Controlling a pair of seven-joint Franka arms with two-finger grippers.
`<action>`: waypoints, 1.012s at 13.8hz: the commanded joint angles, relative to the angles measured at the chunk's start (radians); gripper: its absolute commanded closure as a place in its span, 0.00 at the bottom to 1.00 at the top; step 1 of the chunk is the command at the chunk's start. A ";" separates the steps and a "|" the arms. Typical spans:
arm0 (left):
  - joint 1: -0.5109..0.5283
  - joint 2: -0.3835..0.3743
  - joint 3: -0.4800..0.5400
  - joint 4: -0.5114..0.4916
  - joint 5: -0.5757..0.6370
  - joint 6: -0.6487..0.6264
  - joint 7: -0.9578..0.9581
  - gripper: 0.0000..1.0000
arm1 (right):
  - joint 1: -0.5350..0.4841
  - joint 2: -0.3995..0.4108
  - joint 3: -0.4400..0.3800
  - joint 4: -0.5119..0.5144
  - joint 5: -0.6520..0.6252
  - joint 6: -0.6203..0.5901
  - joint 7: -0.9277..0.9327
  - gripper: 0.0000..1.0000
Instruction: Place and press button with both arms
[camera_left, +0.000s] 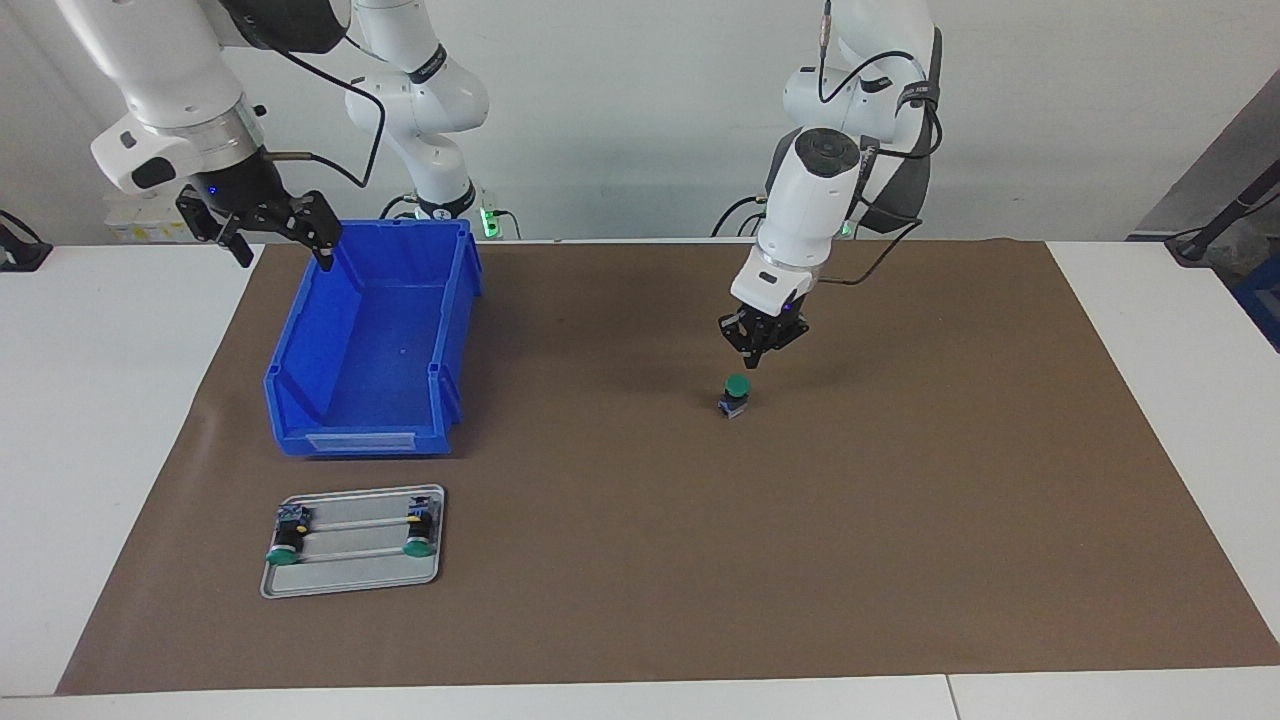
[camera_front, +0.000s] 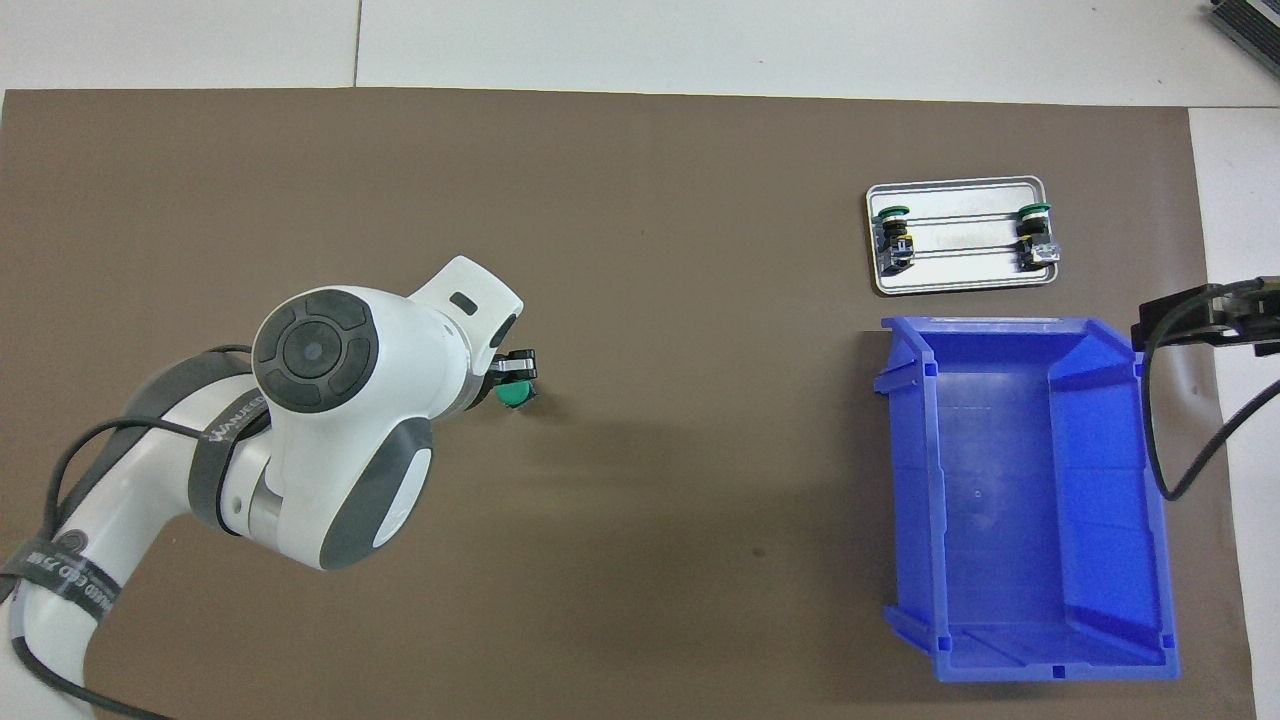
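Left gripper (camera_left: 752, 362) poised with fingertips together, holding nothing, directly over the button (camera_left: 735, 393). Button upright on the brown mat (camera_left: 700, 560), green cap up, just under the tips, a small gap showing between them. Right gripper (camera_left: 268, 232) waiting with fingers spread apart, empty, above the rim of the blue bin (camera_left: 372, 350) at the right arm's end. Bin: one, nothing inside. Farther from the robots than the bin, one metal tray (camera_left: 352, 580) with two more buttons (camera_left: 288, 540) lying on their sides. Three buttons altogether, two arms.
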 joint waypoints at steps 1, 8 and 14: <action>-0.033 -0.034 0.013 -0.077 0.023 0.064 -0.016 1.00 | -0.004 -0.007 0.005 -0.007 0.011 -0.013 0.012 0.00; -0.062 -0.033 0.013 -0.142 0.023 0.121 -0.013 1.00 | -0.004 -0.007 0.005 -0.007 0.011 -0.011 0.012 0.00; -0.064 -0.022 0.013 -0.153 0.023 0.152 -0.013 1.00 | -0.004 -0.005 0.005 -0.007 0.011 -0.013 0.012 0.00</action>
